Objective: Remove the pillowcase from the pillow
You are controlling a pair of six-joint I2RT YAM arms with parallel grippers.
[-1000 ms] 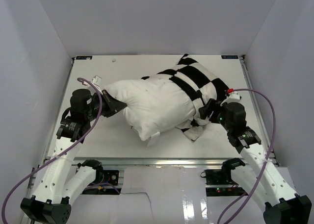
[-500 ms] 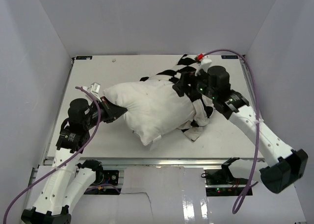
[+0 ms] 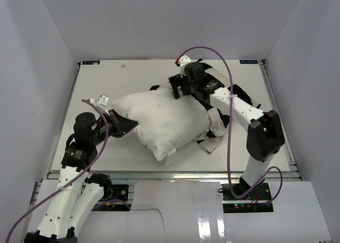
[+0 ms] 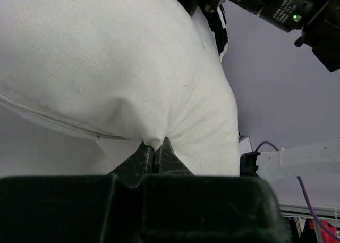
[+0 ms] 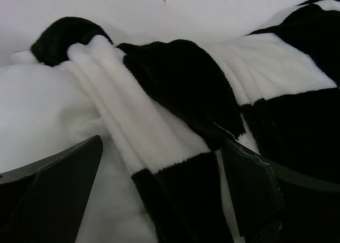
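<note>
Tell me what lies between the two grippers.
The white pillow, from the corner the left gripper pinches to the open right gripper, in the top view.

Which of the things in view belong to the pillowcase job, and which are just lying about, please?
In the job:
- pillow
- pillowcase
- left claw, shut on a pinch of the pillow
- right claw, open over the pillowcase

Just there:
- table
- purple cables
- tiny speck, too small to identify
</note>
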